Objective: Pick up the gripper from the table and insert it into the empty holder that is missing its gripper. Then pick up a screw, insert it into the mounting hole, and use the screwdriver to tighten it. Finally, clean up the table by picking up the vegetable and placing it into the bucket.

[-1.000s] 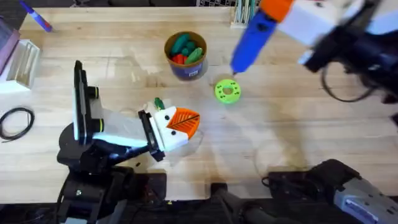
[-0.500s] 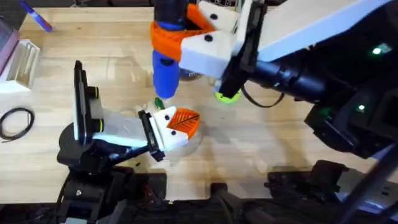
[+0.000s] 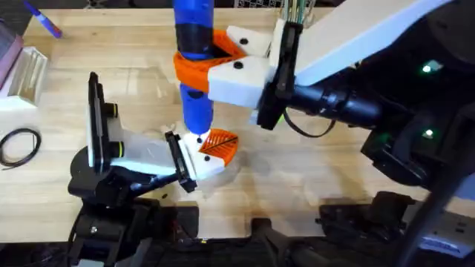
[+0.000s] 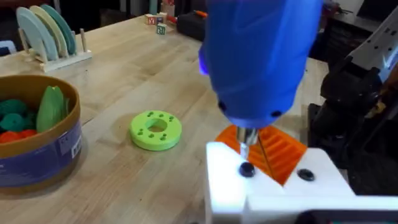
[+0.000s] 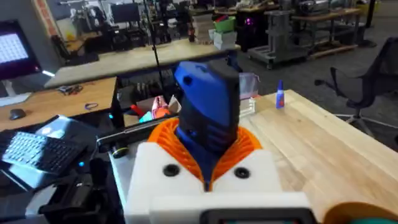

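My right gripper point(image 3: 199, 65) is shut on the blue screwdriver point(image 3: 194, 37), which it holds upright over the left arm's claw. In the left wrist view the screwdriver point(image 4: 261, 56) has its metal tip on a dark screw point(image 4: 246, 169) in the white holder point(image 4: 221, 183). The orange gripper point(image 4: 280, 152) sits seated in that holder. My left gripper point(image 3: 217, 147) rests low over the table, its orange pads pressed together. The blue bucket point(image 4: 37, 146) holds several toy food pieces. The vegetable shows in the left wrist view. In the right wrist view the screwdriver point(image 5: 205, 112) stands between that gripper's orange pads point(image 5: 249, 146).
A lime-green disc point(image 4: 155, 129) lies on the table between the bucket and the claw. A blue-purple marker point(image 3: 44, 21), a clear box point(image 3: 22, 74) and a black cable loop point(image 3: 18, 144) sit at the left. A dish rack point(image 4: 46, 31) stands at the table's far edge.
The right arm swung from the back right across to the left with the screwdriver, then lowered its tip onto the white holder. The left arm stayed still.
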Motion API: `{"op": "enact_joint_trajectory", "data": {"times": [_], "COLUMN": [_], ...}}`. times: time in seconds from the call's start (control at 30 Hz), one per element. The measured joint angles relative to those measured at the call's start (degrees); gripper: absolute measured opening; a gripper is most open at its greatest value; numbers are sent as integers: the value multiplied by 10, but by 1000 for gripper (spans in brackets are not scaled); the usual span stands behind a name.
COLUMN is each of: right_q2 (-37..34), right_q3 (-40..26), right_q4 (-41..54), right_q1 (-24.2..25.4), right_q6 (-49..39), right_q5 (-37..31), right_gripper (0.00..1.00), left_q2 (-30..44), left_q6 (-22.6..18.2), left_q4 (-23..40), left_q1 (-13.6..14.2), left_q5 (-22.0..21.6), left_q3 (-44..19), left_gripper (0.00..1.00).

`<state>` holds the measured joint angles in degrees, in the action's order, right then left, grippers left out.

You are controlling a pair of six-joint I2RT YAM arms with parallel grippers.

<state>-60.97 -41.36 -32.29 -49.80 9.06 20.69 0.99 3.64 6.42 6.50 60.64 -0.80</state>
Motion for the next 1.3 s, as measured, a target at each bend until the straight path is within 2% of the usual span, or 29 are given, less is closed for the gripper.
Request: {"op": "enact_joint_trajectory", "data": {"times": [0.53,1.3], "right_q2": [2,2], "right_q3": [0,0], "right_q4": [4,30], "right_q1": [0,1], "right_q6": [11,17], "right_q5": [0,-1], "right_gripper": [21,21], "left_q2": [0,0], "left_q6": [-22,-23], "left_q4": [0,0], "left_q1": [0,0], "left_q5": [0,0], "left_q3": [0,0], "left_gripper": [4,4]}}
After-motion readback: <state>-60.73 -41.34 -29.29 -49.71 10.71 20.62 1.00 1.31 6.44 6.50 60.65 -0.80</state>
